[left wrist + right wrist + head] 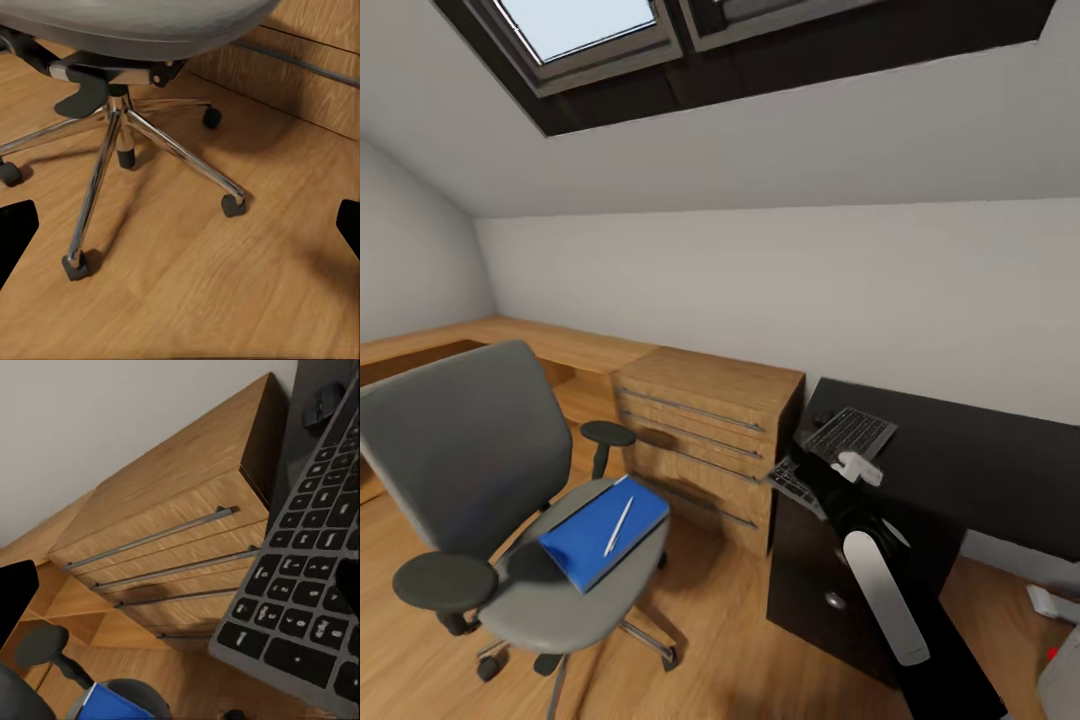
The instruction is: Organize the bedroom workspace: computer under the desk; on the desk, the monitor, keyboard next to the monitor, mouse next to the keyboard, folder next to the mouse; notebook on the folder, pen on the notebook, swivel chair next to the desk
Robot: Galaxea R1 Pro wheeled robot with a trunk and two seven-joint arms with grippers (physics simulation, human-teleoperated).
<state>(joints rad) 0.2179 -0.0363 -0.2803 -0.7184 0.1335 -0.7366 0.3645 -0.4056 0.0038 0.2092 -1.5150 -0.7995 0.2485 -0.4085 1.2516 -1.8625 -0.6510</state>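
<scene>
One keyboard [307,577] overhanging the desk's edge

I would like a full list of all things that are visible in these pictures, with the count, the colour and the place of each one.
swivel chair: one, grey, on the wood floor at the left
folder: one, blue, on the chair seat
pen: one, white, on the folder
drawer unit: one, wood with metal handles, between chair and desk
desk: one, black, at the right
keyboard: one, dark grey, at the desk's left edge, partly overhanging
skylight: one, dark frame, in the sloped ceiling
right gripper: one, white and black, at the keyboard
left gripper's fingers: black, over the floor by the chair base
</scene>
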